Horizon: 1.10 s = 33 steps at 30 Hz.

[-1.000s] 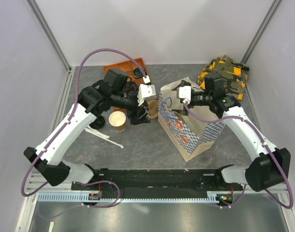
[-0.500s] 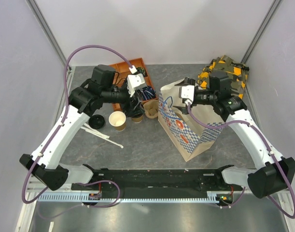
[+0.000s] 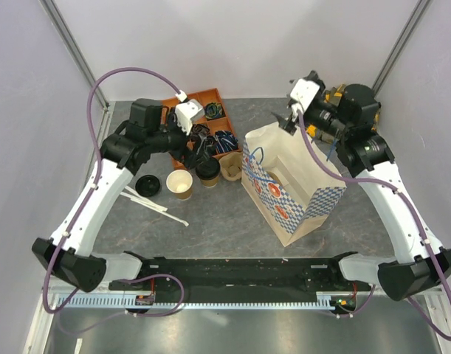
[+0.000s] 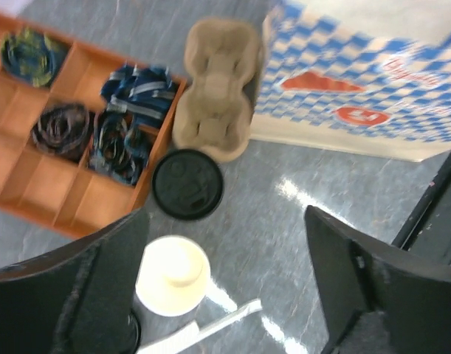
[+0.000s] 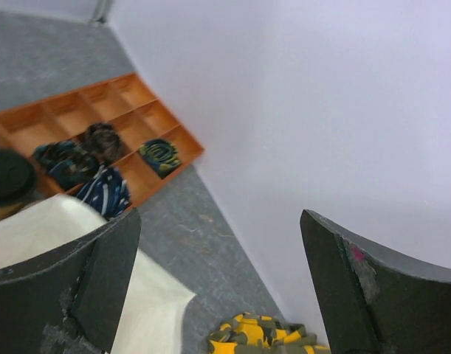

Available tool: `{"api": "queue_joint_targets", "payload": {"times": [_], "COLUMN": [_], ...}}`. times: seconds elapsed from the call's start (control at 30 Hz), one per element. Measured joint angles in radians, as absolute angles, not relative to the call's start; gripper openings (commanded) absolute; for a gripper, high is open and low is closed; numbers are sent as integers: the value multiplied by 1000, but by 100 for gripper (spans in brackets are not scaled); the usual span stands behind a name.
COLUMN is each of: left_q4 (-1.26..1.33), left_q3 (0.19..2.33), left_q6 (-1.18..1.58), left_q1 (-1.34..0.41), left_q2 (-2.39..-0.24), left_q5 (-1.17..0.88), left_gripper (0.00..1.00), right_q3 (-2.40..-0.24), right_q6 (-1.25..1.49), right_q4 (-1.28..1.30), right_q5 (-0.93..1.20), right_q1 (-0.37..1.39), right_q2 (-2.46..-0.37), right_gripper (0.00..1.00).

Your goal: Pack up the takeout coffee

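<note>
Left gripper [image 4: 226,221] and right gripper [image 5: 218,217] spread wide, empty — centre left over the coffee [image 4: 187,184], pinch gently below its lid

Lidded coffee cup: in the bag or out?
Out. The takeout coffee stands upright on the table, lid on, between the lidless cup and the cardboard carrier, outside the paper bag.

Bright, even light; glare streaks on the grey table [image 4: 299,195], both wrist views softly blurred.
</note>
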State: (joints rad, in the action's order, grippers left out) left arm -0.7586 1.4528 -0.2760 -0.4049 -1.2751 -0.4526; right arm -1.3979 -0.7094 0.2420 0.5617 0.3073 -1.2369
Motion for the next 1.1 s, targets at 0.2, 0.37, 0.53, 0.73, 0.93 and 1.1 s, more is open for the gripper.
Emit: {"api": "queue_joint_targets", "payload": {"times": [0.2,0.37,0.53,0.73,0.93,1.1], "left_q4": [-855,-888,-880,-879,-869,-852], "left_q3": [1528,1504,1518,1523,1534,1538], "left_q6": [-260,-262,-262,-261,-259,-259], "left_q1": [-417,-500,-517,-520,-522,-524], "left_q2": [-1429,-1473,-1571,-1663,-1681,-1681], "left_q5": [-313,-218,-154,-94,-78,-79], "left_gripper": [100,100,100,100,100,100], "right_q3": [-1520,-1580,-1628,-1703,-1815,-1882], "right_q6": [-558,-474,-410,-360,-335,-324], "right_q4": [234,284,362,521,742,913], "right_q5": [378,276,220,213,265,316], "right_q1": [299,275,251,215,165,94], "right_q2": [-1273,-1300,-1330,-1366,-1417,-1444], "right_gripper": [98,98,98,98,98,98]}}
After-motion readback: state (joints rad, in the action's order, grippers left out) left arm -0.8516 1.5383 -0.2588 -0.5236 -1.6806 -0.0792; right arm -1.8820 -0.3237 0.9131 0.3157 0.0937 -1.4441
